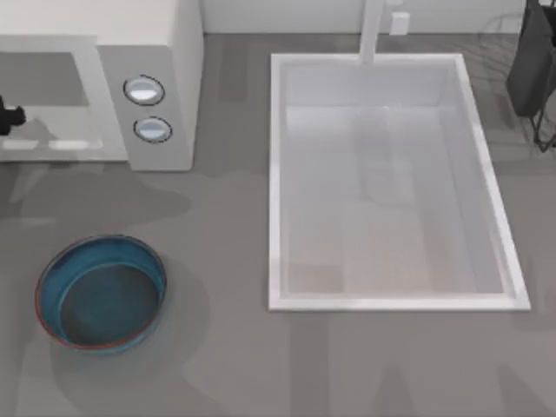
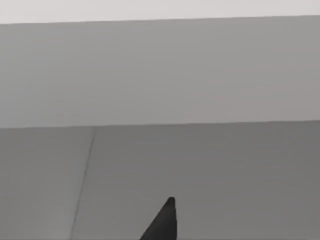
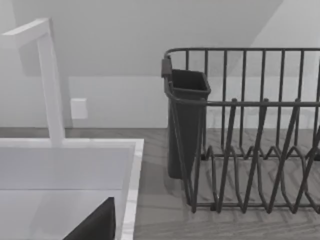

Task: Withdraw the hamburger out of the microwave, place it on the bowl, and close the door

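The white microwave (image 1: 165, 52) stands at the table's back left, its grey control panel with two round knobs (image 1: 148, 109) facing forward. Its door (image 1: 48, 95) is open. A black part of my left gripper (image 1: 7, 115) pokes in at the left edge, in front of the open cavity; one dark fingertip (image 2: 167, 220) shows against plain grey surfaces in the left wrist view. The dark teal bowl (image 1: 100, 293) sits near the front left and holds nothing. The hamburger is hidden. One fingertip (image 3: 95, 225) of my right gripper shows above the sink's corner.
A white rectangular sink basin (image 1: 278, 174) with a white tap (image 1: 372, 30) fills the middle and right of the table. A dark wire dish rack (image 3: 250, 130) with a dark cutlery cup (image 3: 186, 120) stands at the back right. Bare grey tabletop lies between bowl and sink.
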{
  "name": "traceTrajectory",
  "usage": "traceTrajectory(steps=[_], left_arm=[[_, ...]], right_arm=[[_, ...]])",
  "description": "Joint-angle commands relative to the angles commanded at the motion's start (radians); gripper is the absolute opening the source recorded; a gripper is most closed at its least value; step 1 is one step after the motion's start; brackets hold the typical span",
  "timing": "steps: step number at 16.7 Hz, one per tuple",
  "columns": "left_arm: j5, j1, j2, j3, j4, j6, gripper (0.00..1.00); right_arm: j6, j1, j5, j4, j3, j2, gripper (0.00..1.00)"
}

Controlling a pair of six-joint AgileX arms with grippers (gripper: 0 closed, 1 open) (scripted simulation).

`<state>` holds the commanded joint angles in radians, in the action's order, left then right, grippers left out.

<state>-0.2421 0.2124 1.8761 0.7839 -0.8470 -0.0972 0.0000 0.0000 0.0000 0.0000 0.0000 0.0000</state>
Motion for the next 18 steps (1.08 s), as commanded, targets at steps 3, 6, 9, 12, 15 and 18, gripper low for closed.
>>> traceTrajectory(steps=[3, 6, 9, 12, 15, 18], left_arm=[[0.000, -0.001, 0.003, -0.003, -0.003, -0.002, 0.00], [0.044, -0.036, 0.004, 0.022, 0.052, 0.058, 0.00], [0.146, -0.120, 0.007, 0.079, 0.192, 0.210, 0.00], [0.293, -0.238, 0.012, 0.159, 0.410, 0.458, 0.00], [0.462, -0.374, 0.026, 0.247, 0.685, 0.783, 0.00], [0.639, -0.515, 0.057, 0.336, 0.999, 1.148, 0.00]], right_arm=[[0.000, 0.000, 0.000, 0.000, 0.000, 0.000, 1.00], [0.000, 0.000, 0.000, 0.000, 0.000, 0.000, 1.00], [0.000, 0.000, 0.000, 0.000, 0.000, 0.000, 1.00], [0.000, 0.000, 0.000, 0.000, 0.000, 0.000, 1.00], [0.000, 0.000, 0.000, 0.000, 0.000, 0.000, 1.00], [0.000, 0.000, 0.000, 0.000, 0.000, 0.000, 1.00]])
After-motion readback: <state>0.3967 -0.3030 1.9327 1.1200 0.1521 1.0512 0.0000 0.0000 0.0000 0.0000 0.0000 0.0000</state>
